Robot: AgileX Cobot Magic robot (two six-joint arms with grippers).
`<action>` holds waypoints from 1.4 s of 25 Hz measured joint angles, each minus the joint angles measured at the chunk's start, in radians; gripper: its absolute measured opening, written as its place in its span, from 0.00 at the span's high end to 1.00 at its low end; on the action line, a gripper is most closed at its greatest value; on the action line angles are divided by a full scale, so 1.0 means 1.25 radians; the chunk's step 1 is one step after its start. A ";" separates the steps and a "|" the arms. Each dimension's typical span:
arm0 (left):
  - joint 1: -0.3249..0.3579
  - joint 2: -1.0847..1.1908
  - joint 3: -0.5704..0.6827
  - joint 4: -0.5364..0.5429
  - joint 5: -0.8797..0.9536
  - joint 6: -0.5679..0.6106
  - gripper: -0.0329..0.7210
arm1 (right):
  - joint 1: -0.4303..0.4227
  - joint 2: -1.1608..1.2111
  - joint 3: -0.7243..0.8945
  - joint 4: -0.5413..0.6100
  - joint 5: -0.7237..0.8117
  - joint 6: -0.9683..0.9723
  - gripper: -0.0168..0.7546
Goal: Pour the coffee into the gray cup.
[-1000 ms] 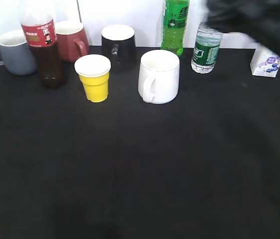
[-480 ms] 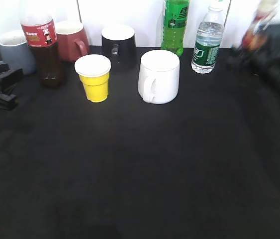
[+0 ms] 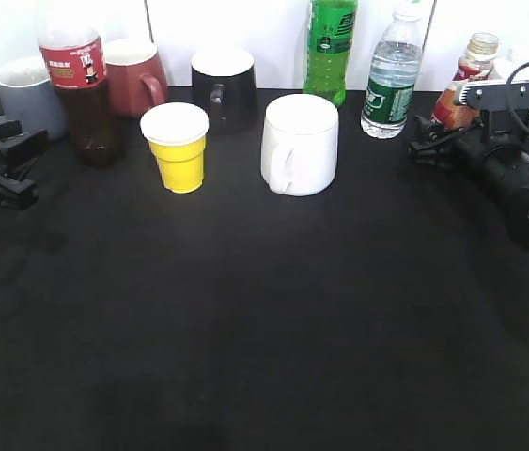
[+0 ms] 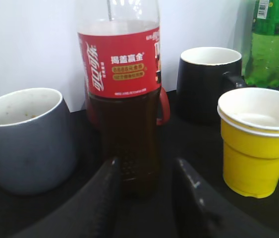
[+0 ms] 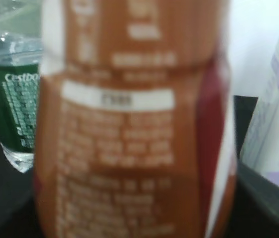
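Note:
The coffee [image 3: 461, 89] is a small curvy bottle with a red-brown and white label and a capped neck, at the back right, leaning slightly. My right gripper [image 3: 438, 132] is at its base and is open. The coffee label [image 5: 129, 129] fills the right wrist view, blurred, and hides the fingers. The gray cup [image 3: 29, 94] stands at the far back left with its handle to the left. It is also in the left wrist view [image 4: 25, 144]. My left gripper [image 3: 6, 164] is open and empty [image 4: 145, 171], above the table just in front of the cola bottle [image 4: 122, 89].
Along the back stand the cola bottle [image 3: 81, 85], a dark red mug [image 3: 137, 75], a black mug [image 3: 224, 85], a green bottle [image 3: 330, 47] and a water bottle [image 3: 391, 75]. A yellow cup [image 3: 179, 146] and a white mug [image 3: 300, 143] stand further forward. A white carton [image 5: 278, 124] is beside the coffee.
My right arm has come down from the upper right with the coffee and now sits low by the table. My left arm has entered at the left edge.

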 joint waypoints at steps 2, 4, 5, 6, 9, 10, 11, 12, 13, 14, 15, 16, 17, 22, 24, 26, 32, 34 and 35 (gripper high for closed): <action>0.000 0.000 0.000 0.000 0.000 0.000 0.59 | 0.000 -0.035 0.021 0.000 0.024 0.001 0.16; 0.000 0.000 0.000 0.000 0.001 0.000 0.59 | 0.000 -0.089 0.072 0.000 0.035 0.006 0.16; 0.000 0.000 0.000 0.000 0.001 0.000 0.59 | 0.000 -0.100 0.088 0.000 0.036 0.006 0.16; 0.000 0.000 0.000 0.001 0.001 0.000 0.59 | 0.000 -0.134 0.137 -0.001 0.037 0.012 0.17; 0.000 0.000 0.001 0.003 0.001 0.000 0.59 | 0.000 -0.230 0.237 -0.002 0.047 0.022 0.19; 0.000 0.000 0.001 0.004 0.001 0.000 0.59 | 0.000 -0.248 0.249 -0.002 0.058 0.022 0.19; 0.000 -0.001 0.001 0.003 0.001 0.000 0.59 | 0.000 -0.316 0.260 -0.002 0.115 0.022 0.20; 0.000 -0.002 0.001 0.000 0.004 0.000 0.59 | 0.000 -0.343 0.260 -0.002 0.134 0.022 0.20; 0.000 -0.015 0.001 -0.002 0.013 0.000 0.59 | 0.000 -0.399 0.260 -0.002 0.166 0.022 0.21; 0.000 -0.038 0.001 -0.003 0.044 0.000 0.59 | 0.000 -0.450 0.258 -0.002 0.215 0.022 0.21; 0.000 -0.087 0.001 -0.004 0.120 0.000 0.59 | 0.000 -0.494 0.243 -0.002 0.293 0.022 0.21; 0.000 -0.129 0.001 -0.005 0.186 -0.007 0.59 | 0.000 -0.548 0.208 -0.002 0.452 0.022 0.21; 0.000 -0.167 0.001 -0.005 0.270 -0.030 0.59 | 0.000 -0.558 0.195 -0.002 0.518 0.022 0.21; -0.017 -0.311 0.001 -0.041 0.804 -0.127 0.59 | 0.000 -0.583 0.087 -0.006 1.189 0.022 0.21; -0.074 -0.361 -0.024 -0.097 0.997 -0.129 0.59 | 0.000 -0.586 0.041 -0.004 1.349 0.022 0.21; -0.132 -0.376 -0.116 -0.169 1.255 -0.129 0.59 | 0.000 -0.603 -0.025 -0.002 1.485 0.022 0.21; -0.161 -0.395 -0.480 -0.297 1.811 -0.129 0.59 | 0.000 -0.765 -0.125 0.031 1.665 0.017 0.21; -0.161 -0.459 -0.522 -0.319 1.817 -0.129 0.59 | 0.000 -0.846 -0.126 0.034 1.724 0.017 0.21; -0.161 -0.495 -0.523 -0.331 1.820 -0.122 0.59 | 0.000 -0.892 -0.126 0.035 1.758 0.022 0.21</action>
